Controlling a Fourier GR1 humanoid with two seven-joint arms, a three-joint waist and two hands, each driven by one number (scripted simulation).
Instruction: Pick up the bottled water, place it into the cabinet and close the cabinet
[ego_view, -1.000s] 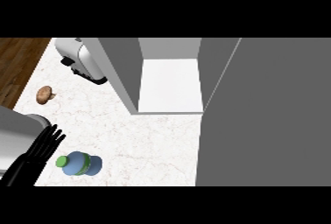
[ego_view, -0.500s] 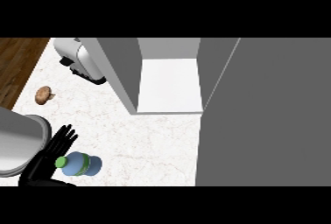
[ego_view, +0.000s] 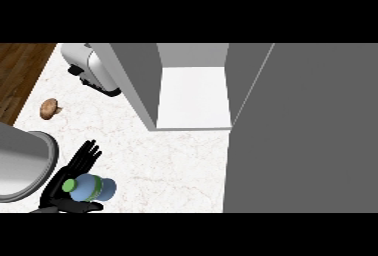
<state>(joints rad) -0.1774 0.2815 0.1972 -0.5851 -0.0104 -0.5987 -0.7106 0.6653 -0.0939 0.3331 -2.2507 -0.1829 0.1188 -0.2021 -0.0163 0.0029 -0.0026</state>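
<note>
Head view: the picking-up step is in hand. The bottled water stands on the tabletop, well short of the open cabinet. The left hand lies against the bottle's left side, fingers straight and not curled round it — open, thumb beneath the bottle. Next, I judge, the fingers must close round the bottle before any lift. The right hand is out of sight.

One bottle of water with a green cap is seen on the worktop. One open cabinet is counted, along with one toaster, one small brown mushroom and one black hand.
</note>
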